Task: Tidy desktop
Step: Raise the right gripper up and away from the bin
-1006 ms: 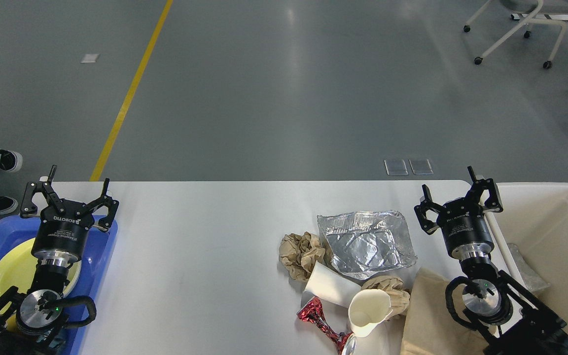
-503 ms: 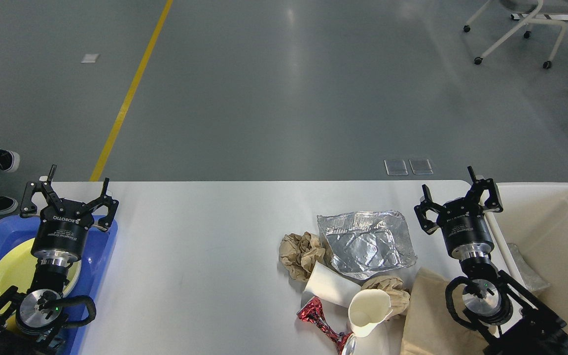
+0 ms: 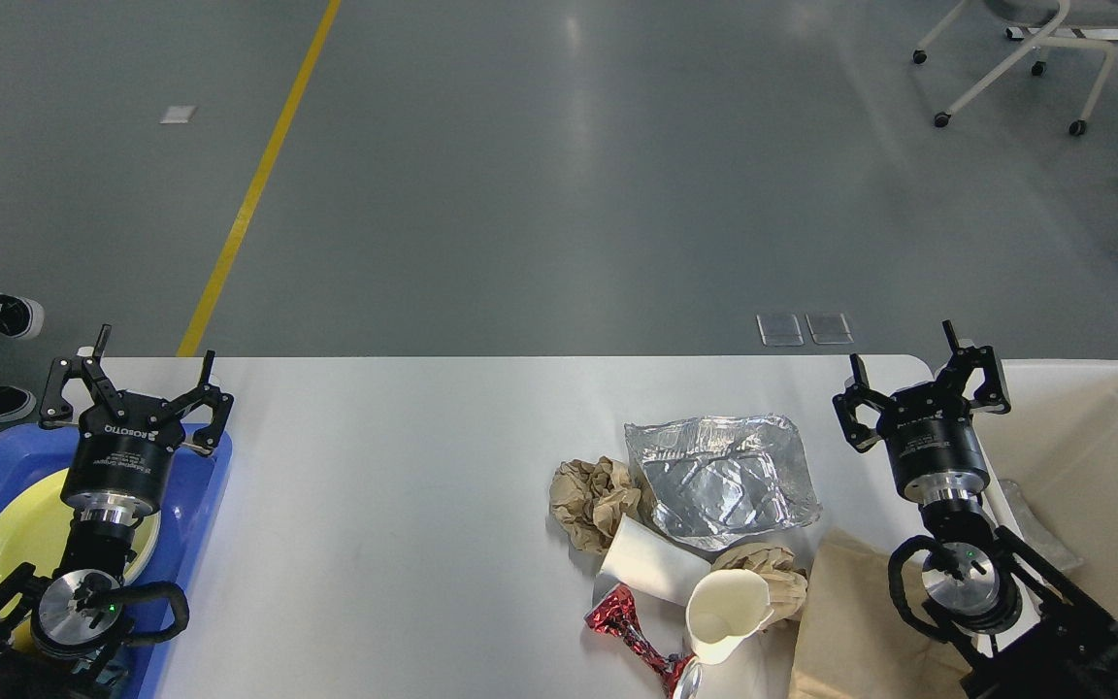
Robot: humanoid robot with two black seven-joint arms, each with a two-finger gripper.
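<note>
1. Tray (image 3: 198, 544), blue plastic, sits at the far left edge and carries a yellow plate (image 3: 20, 544); the left gripper (image 3: 149, 361) hangs above its far end, fingers spread wide, holding nothing

2. Desktop (image 3: 394, 485), light grey-white, spans the middle of the view; its left and centre portions carry no items

3. Litter is clustered right of centre on the desktop: a crumpled brown paper wad (image 3: 593, 497), a crumpled silver foil sheet (image 3: 719, 478) just beside it, a white paper cup (image 3: 644, 563) lying on its side, a second white cup (image 3: 726, 612), another brown paper wad (image 3: 774, 573) behind that cup, a red foil wrapper (image 3: 622, 626) and a flat brown paper bag (image 3: 855, 631) at the near edge

4. Right gripper (image 3: 926, 367) stands over the desktop's far right corner, fingers well apart and empty

5. Bin (image 3: 1102, 374), cream-white, stands at the far right; 1 greyish scrap (image 3: 1039, 532) shows inside it, partly hidden by the right arm

6. Assessment: tidying appears barely begun; at least 7 pieces remain on the desktop, and neither gripper has hold of any
</note>
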